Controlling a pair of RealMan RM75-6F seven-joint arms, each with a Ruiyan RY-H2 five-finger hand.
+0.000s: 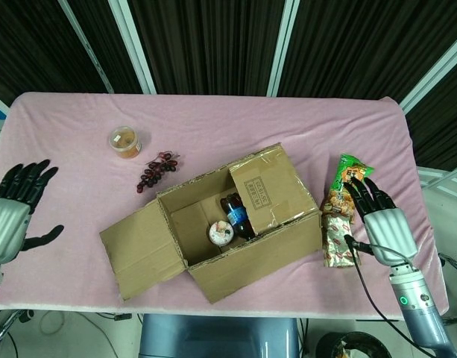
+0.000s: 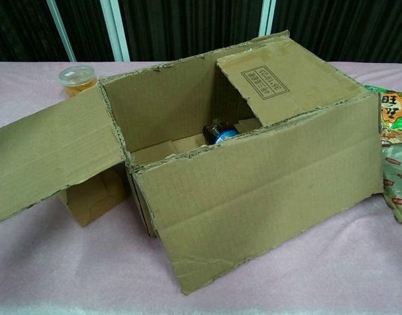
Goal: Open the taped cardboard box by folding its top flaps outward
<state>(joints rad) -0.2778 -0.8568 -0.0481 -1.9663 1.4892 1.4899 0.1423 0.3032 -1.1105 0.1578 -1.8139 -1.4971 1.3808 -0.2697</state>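
Observation:
The cardboard box (image 1: 250,250) (image 2: 266,197) stands mid-table. Its left flap (image 1: 139,250) (image 2: 46,161) lies folded outward to the left. The right flap (image 1: 269,186) (image 2: 286,79) still lies over the right part of the opening. Inside I see a dark bottle (image 1: 235,216) (image 2: 220,133) and a small round cup (image 1: 221,233). My left hand (image 1: 12,212) is at the table's left edge, fingers spread, holding nothing, well clear of the flap. My right hand (image 1: 381,220) hovers right of the box, over the snack packets, fingers spread and empty. Neither hand shows in the chest view.
A green snack bag (image 1: 347,183) (image 2: 394,111) and a silver packet (image 1: 338,239) (image 2: 397,180) lie right of the box. A lidded orange cup (image 1: 125,141) (image 2: 77,79) and a grape bunch (image 1: 158,169) sit to the back left. A small carton (image 2: 89,200) stands under the folded flap.

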